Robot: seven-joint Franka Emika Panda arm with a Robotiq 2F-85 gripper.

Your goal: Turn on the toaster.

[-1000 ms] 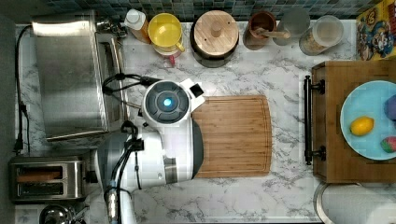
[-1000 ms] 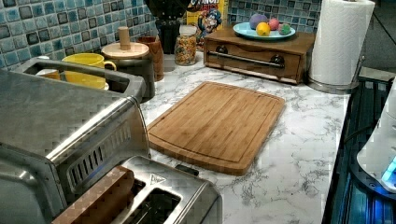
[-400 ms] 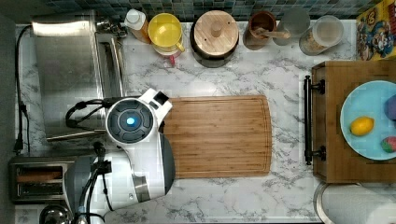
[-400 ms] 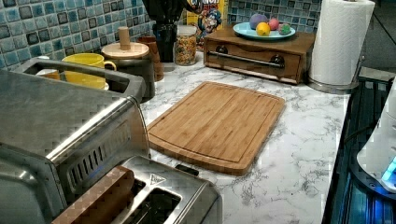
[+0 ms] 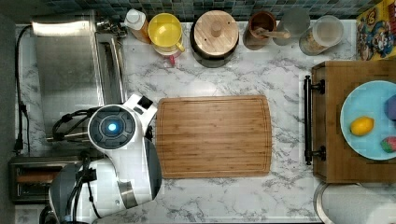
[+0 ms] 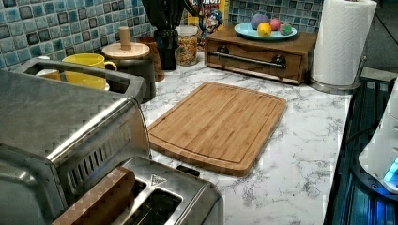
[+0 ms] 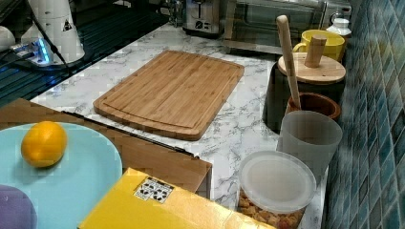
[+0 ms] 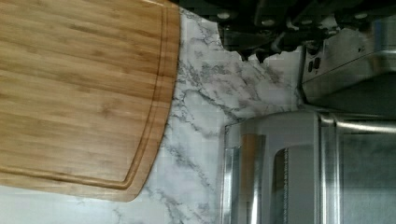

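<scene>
The toaster (image 5: 31,179) is a small steel box at the top view's lower left, partly under my arm (image 5: 112,127). In the left view the toaster (image 6: 162,199) is close up, with a brown slice in one of its two slots and a black knob (image 6: 187,170) on the end facing the cutting board. The right view has the toaster (image 7: 202,16) at the far end of the counter. In the wrist view my dark gripper (image 8: 275,32) hangs above the marble, just off the toaster (image 8: 280,168) and touching nothing.
A large steel toaster oven (image 5: 70,70) stands right beside the toaster. A bamboo cutting board (image 5: 214,136) lies mid-counter. Jars, a yellow mug (image 5: 166,31) and a lidded pot (image 5: 215,35) line the tiled wall. A wooden drawer box (image 5: 336,126) carries a blue plate of fruit.
My arm has swung toward the top view's left, from over the cutting board's left edge to the marble strip by the toaster oven and toaster. Nothing else has moved.
</scene>
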